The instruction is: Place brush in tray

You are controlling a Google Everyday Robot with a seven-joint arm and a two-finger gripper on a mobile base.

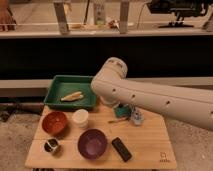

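Observation:
The green tray (52,98) stands at the back left of the wooden table, with a pale yellowish object (71,96) lying in it. A small dark and whitish thing that looks like the brush (135,116) sits on the table right of centre, just below my arm. My big white arm (150,95) reaches in from the right, and its elbow hangs over the tray's right edge. My gripper is hidden behind the arm and does not show.
A white cup (80,118), a red bowl (54,122), a purple bowl (92,143), a small dark cup (51,146) and a flat black block (121,148) stand on the table. A thin brown stick (118,120) and a teal object (123,109) lie by the brush.

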